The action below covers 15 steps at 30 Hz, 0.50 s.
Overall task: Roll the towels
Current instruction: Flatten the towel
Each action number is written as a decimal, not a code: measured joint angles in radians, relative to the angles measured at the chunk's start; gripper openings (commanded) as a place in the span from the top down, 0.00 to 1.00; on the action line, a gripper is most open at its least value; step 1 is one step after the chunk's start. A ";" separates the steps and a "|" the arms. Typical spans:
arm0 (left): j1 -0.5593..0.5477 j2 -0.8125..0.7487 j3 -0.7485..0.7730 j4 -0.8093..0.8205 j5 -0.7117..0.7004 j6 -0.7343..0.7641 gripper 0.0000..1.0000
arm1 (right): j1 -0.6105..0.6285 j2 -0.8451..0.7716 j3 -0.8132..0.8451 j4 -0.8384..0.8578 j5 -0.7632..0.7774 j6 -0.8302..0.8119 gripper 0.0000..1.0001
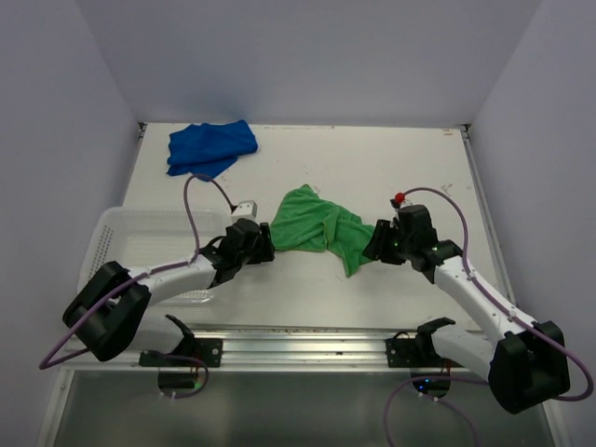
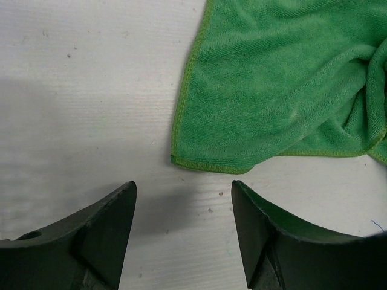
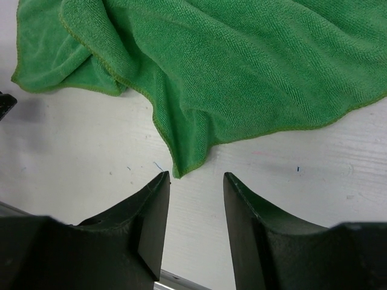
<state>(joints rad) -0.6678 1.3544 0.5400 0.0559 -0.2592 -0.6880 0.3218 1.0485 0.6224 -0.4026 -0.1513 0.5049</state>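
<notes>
A bright green towel (image 1: pixel 321 229) lies crumpled in the middle of the table, between my two grippers. My left gripper (image 1: pixel 268 244) is at its left corner, jaws open with only bare table between them; the towel's hemmed corner (image 2: pixel 202 162) lies just beyond the fingertips. My right gripper (image 1: pixel 372 250) is at the towel's near right corner, jaws open and empty, the pointed green tip (image 3: pixel 179 171) just ahead of the gap. A royal blue towel (image 1: pixel 210 146) lies bunched at the far left of the table, away from both arms.
A white perforated basket (image 1: pixel 116 244) stands at the left edge, partly under the left arm. A metal rail (image 1: pixel 298 346) runs along the near edge. White walls close in the table on the left, right and far side.
</notes>
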 measured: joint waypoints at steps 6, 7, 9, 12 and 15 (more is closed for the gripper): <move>0.005 0.005 0.008 0.002 -0.037 0.038 0.33 | 0.053 0.025 0.000 0.000 0.007 -0.018 0.60; 0.006 0.013 0.015 0.002 -0.041 0.046 0.33 | 0.066 0.030 0.000 0.000 0.010 -0.021 0.60; 0.009 0.033 0.029 0.003 -0.049 0.055 0.35 | 0.096 0.041 0.000 0.001 0.022 -0.027 0.60; 0.013 0.059 0.039 0.003 -0.057 0.064 0.42 | 0.132 0.060 -0.001 0.001 0.039 -0.030 0.61; 0.015 0.083 0.047 0.004 -0.060 0.081 0.43 | 0.158 0.075 -0.007 0.006 0.056 -0.033 0.62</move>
<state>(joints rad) -0.6529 1.4372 0.5865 0.0597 -0.3191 -0.6067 0.4801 1.1236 0.6151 -0.3969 -0.0952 0.4717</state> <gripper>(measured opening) 0.578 0.383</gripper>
